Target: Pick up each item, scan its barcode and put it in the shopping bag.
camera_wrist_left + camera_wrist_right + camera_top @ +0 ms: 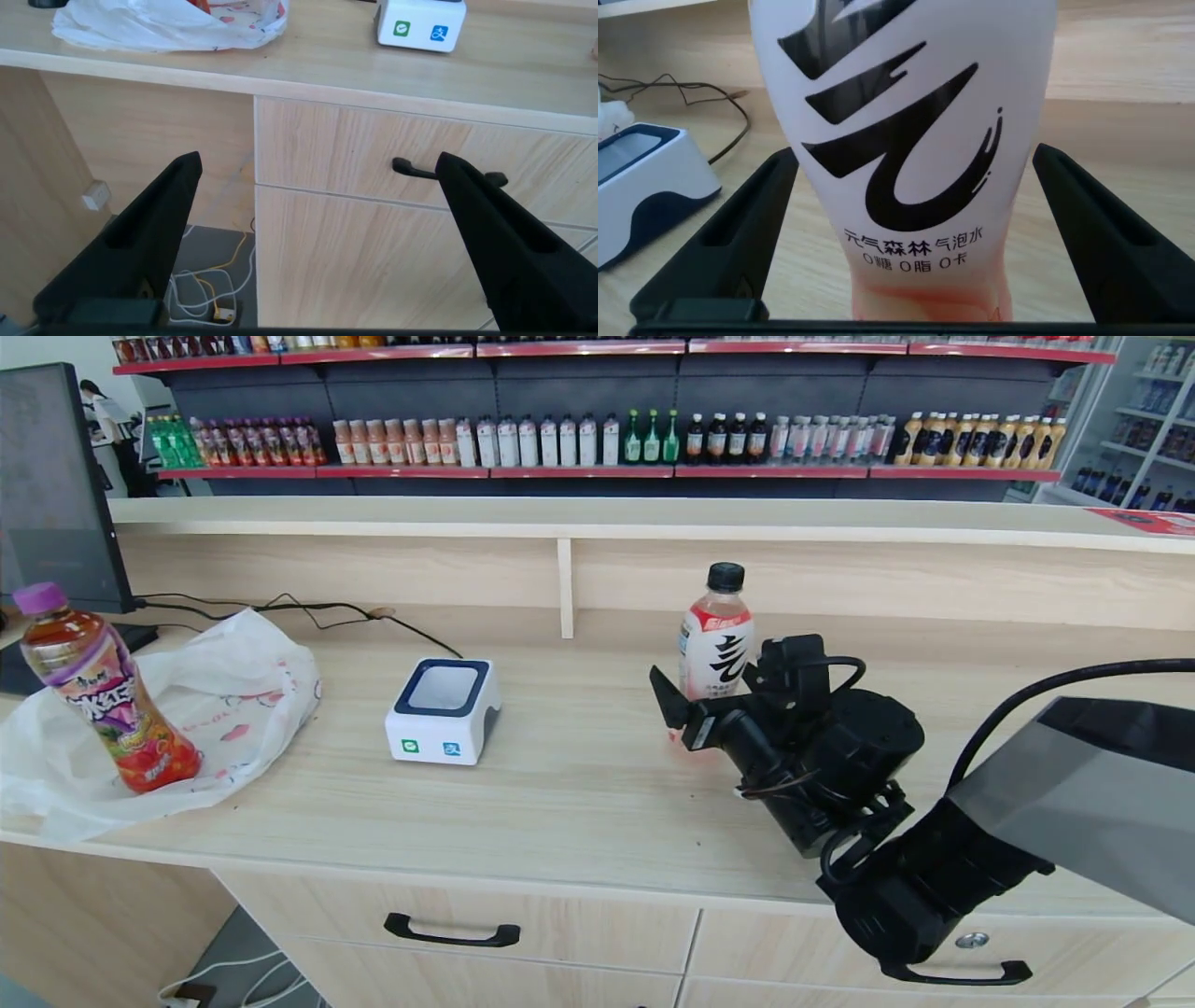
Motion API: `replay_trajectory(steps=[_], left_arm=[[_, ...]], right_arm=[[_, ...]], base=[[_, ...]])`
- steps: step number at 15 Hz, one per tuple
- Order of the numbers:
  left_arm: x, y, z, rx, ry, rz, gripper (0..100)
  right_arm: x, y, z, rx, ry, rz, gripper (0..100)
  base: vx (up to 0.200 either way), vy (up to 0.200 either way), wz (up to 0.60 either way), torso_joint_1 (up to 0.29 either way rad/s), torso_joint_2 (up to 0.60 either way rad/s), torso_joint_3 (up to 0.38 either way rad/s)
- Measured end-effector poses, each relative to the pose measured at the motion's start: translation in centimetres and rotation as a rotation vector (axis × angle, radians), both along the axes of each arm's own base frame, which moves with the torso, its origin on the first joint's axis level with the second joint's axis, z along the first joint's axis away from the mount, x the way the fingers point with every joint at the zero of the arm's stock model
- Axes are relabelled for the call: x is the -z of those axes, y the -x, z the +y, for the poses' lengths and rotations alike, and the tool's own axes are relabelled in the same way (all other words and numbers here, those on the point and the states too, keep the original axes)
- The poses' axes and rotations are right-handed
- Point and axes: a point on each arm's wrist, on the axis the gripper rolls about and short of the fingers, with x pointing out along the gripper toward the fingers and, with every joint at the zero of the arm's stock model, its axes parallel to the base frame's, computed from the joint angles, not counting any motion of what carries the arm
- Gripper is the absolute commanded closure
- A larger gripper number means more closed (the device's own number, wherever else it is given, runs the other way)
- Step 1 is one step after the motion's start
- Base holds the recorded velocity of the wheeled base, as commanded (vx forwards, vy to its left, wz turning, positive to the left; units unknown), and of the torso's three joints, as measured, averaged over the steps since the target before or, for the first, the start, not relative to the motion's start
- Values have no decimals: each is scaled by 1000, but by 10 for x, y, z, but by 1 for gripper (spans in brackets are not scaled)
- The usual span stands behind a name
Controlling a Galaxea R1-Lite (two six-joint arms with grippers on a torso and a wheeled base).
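White with a black cap, the bottle [715, 635] stood upright on the wooden worktop [579, 775] between the right gripper's [915, 157] fingers, which were spread apart with gaps on both sides. The scanner [442, 709] sat at the bottle's 9 o'clock. Farther that way lay the shopping bag [243, 691], a tea bottle [103, 700] standing on it. The left gripper [318, 159], fingers apart, hung before the drawers [355, 149].

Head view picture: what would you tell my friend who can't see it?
The right gripper sits open around a white bottle standing on a wooden shop counter. To its left are a small white scanner and a white shopping bag with a purple-capped drink bottle on it. Shelves of drinks line the wall behind.
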Motion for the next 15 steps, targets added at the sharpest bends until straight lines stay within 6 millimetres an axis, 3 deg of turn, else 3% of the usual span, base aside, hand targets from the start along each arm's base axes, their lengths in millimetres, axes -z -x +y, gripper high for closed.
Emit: replay_trajectory(steps=[6,7,15], left_arm=[[0,0,0,0,0,0,0],[0,0,0,0,0,0,0],[0,0,0,-2,1,0,0]], right_arm=[[7,-7,4,4,-9,9,0],[7,-7,4,4,-9,9,100],[7,-7,3,10,-12,13,100]], base=[[0,0,0,0,0,0],[0,0,0,0,0,0],[0,0,0,0,0,0]])
